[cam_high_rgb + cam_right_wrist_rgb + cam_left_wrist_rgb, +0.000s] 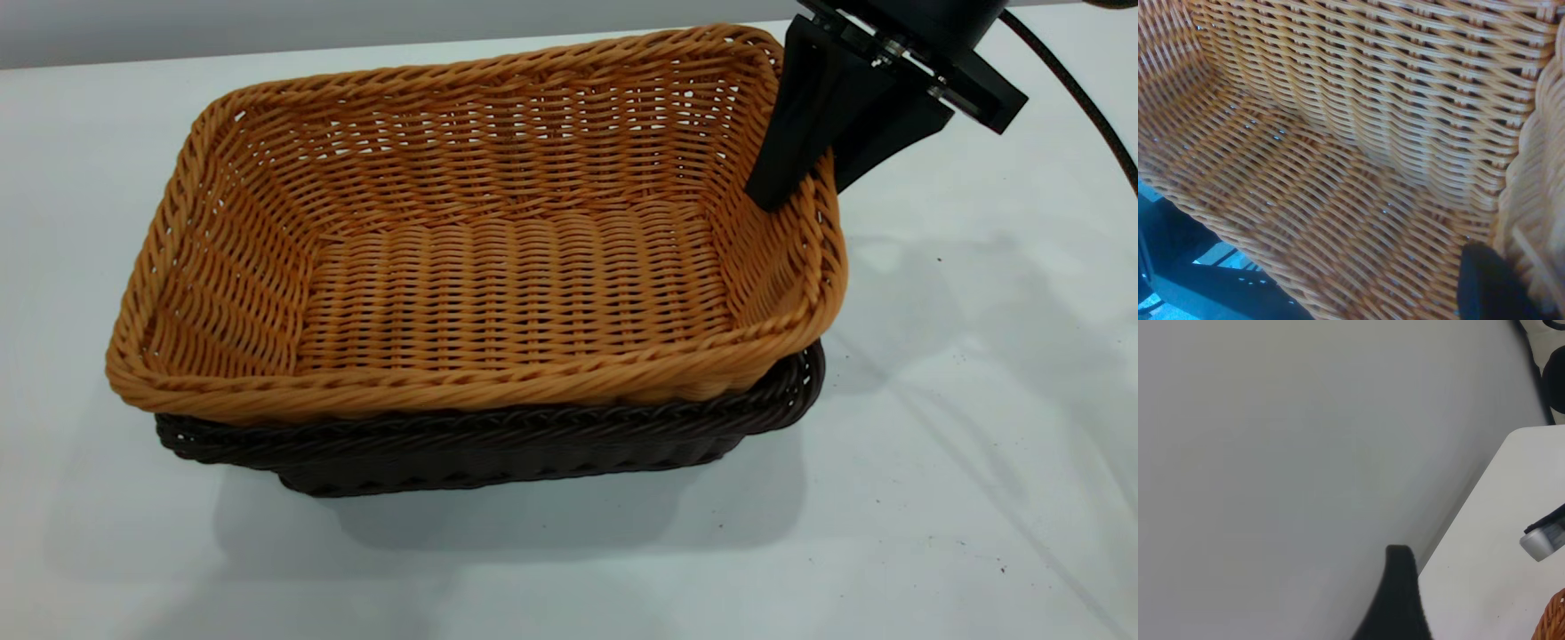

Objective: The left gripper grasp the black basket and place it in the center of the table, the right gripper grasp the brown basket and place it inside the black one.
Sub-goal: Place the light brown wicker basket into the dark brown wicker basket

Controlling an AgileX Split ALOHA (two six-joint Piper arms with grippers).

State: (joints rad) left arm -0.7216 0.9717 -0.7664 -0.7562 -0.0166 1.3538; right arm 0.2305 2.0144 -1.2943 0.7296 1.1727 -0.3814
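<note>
Right gripper [813, 182] straddles brown basket [498, 267] rim, tilted.

Grey wall [267, 27] behind the surface's far edge. Small silver-grey metal part [1543, 542] near the surface's edge in left wrist view; identity unclear.

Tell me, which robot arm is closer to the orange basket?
The right one. The right end effector straddles the brown basket rim at its right end, one finger inside, one outside. The left end effector is off to the side, looking past the table edge, basket barely in view.
</note>
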